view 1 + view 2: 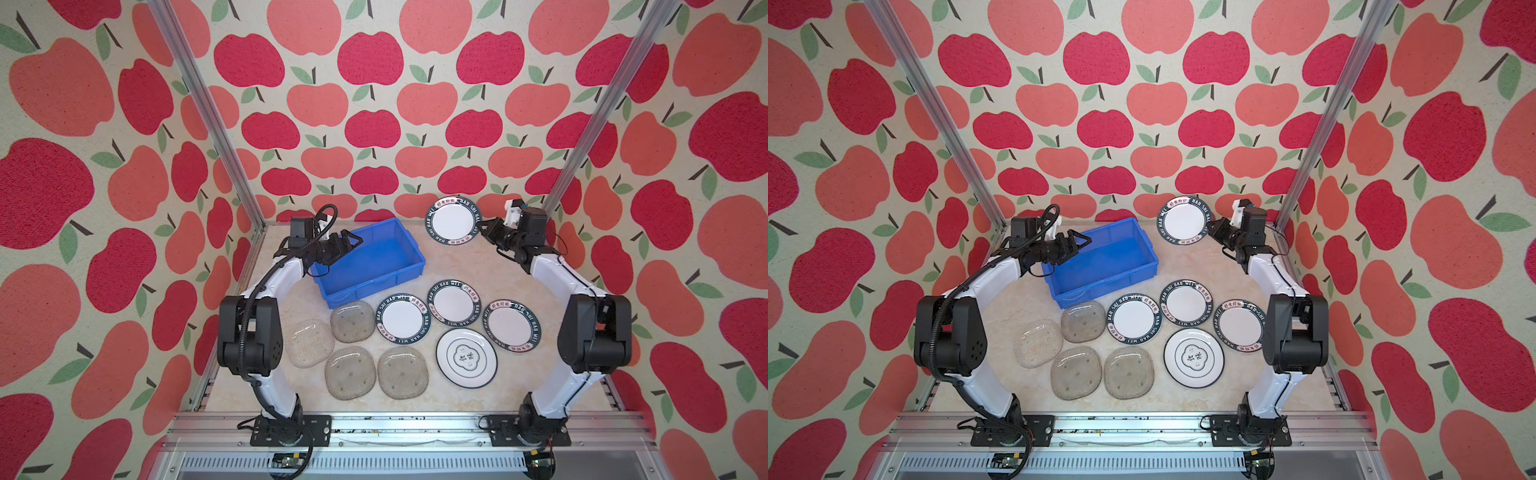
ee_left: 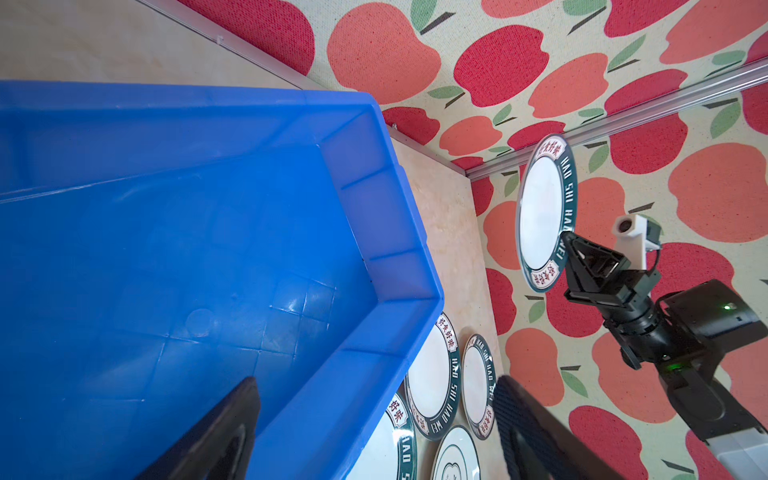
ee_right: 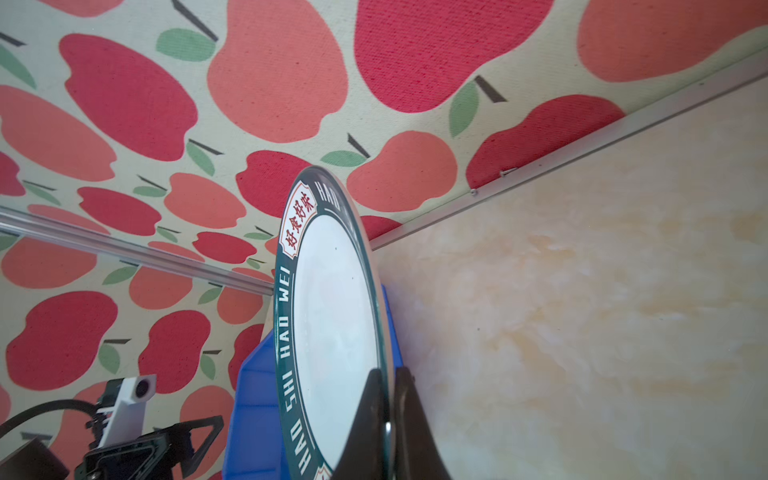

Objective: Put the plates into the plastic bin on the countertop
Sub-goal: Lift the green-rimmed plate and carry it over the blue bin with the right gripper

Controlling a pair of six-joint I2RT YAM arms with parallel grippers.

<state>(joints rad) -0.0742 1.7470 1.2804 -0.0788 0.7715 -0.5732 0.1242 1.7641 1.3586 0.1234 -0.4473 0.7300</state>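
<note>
Right pincer (image 1: pixel 482 227): clamped on the rim of one lettered plate (image 1: pixel 452 221), which I hold on edge above the desk (image 1: pixel 478 266).
Held plate: reaches out past my right fingertips, toward my left pincer (image 1: pixel 353 241).
Left pincer: jaws spread wide, gripping nothing.
Blue bin (image 1: pixel 374 286): right under my left pincer, its rim running between the two fingers; beyond the held plate, apart from it.
Other plates: three lettered plates (image 1: pixel 453 302), the emblem plate (image 1: pixel 466 358) and four glass plates (image 1: pixel 352 321) lie flat on the near side of both pincers.

Glossy blue plastic bin (image 1: pixel 376 279), textured glass plates (image 1: pixel 352 321), smooth marble-look countertop (image 1: pixel 478 266).
</note>
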